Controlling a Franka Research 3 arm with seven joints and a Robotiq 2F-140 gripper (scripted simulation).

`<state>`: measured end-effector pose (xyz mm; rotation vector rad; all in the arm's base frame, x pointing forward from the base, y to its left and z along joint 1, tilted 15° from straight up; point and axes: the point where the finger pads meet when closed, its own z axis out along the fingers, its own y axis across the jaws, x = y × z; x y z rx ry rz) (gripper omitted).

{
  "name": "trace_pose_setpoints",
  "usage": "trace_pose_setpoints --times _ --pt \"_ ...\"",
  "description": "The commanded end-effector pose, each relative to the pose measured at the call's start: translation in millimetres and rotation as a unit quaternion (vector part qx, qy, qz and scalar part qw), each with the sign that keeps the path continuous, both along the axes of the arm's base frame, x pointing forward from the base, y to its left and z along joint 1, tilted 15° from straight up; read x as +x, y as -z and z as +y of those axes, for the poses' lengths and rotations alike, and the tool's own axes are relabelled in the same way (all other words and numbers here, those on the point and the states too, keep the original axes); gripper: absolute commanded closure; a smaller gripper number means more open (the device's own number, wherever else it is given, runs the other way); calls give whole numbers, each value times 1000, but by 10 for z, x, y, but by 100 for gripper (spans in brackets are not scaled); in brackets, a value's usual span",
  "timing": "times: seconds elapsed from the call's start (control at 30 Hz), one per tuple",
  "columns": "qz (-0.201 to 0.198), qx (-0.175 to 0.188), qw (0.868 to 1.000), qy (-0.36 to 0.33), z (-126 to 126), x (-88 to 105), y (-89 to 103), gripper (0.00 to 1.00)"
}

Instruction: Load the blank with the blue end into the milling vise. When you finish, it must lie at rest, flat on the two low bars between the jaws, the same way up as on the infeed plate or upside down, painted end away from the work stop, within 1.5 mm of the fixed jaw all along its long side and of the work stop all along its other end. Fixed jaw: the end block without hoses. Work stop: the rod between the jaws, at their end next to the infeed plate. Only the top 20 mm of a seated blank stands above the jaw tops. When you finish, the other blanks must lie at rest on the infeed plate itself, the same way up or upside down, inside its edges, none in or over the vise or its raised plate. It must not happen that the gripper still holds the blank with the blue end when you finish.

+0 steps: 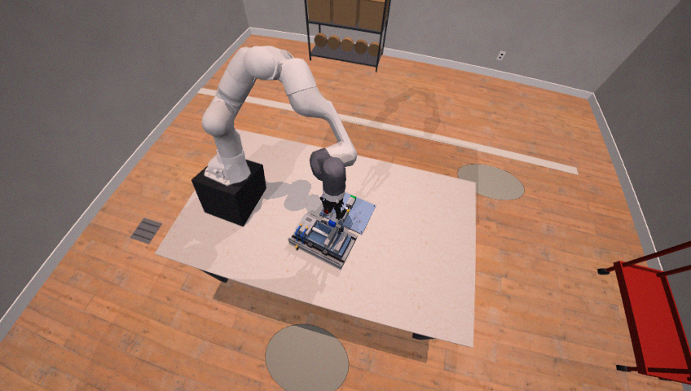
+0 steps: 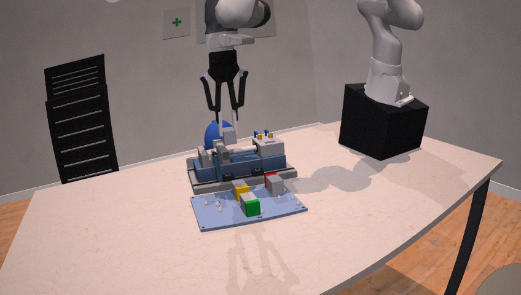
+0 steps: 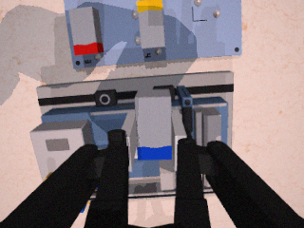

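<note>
My gripper [image 2: 227, 124] [image 3: 154, 123] is shut on the blue-ended blank [image 2: 229, 136] [image 3: 154, 119] [image 1: 332, 223]. It holds the blank above the vise [image 2: 239, 169] [image 1: 310, 239], with the blue end away from the infeed plate [image 2: 215, 222] [image 1: 364, 218]. In the wrist view the blank hangs left of the work stop [image 3: 186, 108] and the fixed jaw [image 3: 212, 125]; the fixed jaw [image 2: 203, 157] also shows at left in the exterior view. The moving jaw [image 2: 223, 153] is partly hidden by the blank in the wrist view. The low bars are not clearly visible.
The red-ended blank [image 2: 274, 184] [image 3: 85, 26], yellow-ended blank [image 2: 241, 192] [image 3: 153, 30] and green-ended blank [image 2: 252, 208] lie on the infeed plate among small pegs. The hose block [image 2: 269, 147] [image 3: 59, 142] rises at the vise's other end.
</note>
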<state>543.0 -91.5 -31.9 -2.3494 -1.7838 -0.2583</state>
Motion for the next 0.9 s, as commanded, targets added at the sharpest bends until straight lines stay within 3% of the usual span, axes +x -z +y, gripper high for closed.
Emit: trace_pose_setpoints --times 0.0,0.17,0.33,0.73,0.87 --pt "-4 4 1000 -22 53 21 -7 100" --pt "-4 4 1000 -22 53 21 -7 100" --pt "-4 4 1000 -22 -487 169 144 100" --pt "-4 4 1000 -22 -487 169 144 100" --pt "-4 4 1000 -20 -834 270 236 100"
